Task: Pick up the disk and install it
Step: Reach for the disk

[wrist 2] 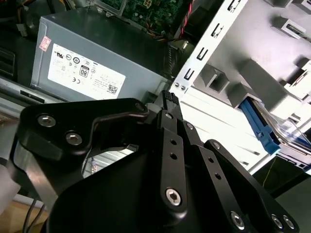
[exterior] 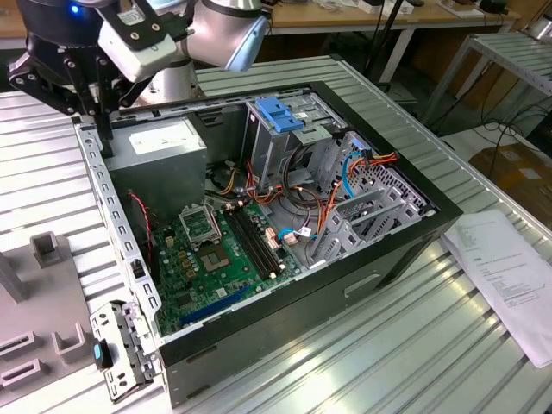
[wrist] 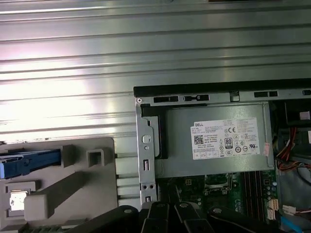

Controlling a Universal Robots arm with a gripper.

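Note:
The disk [wrist: 29, 164] lies in a grey holder [wrist: 73, 184] on the table beside the open computer case; I see its blue side rail and little of its body. In the second wrist view the disk's blue rail [wrist 2: 260, 122] shows in the same holder. My gripper [exterior: 104, 138] hangs over the case's back corner at the exterior view's left, next to the grey power supply box [exterior: 164, 147]. Its black fingers [wrist 2: 167, 99] are together with nothing between them. The disk is well apart from the gripper.
The open case [exterior: 414, 233] holds a green board, cables and a metal drive cage with a blue latch [exterior: 280, 112]. The grey holder [exterior: 43, 259] stands at the exterior view's left. A paper sheet [exterior: 509, 267] lies at the right on the slatted metal table.

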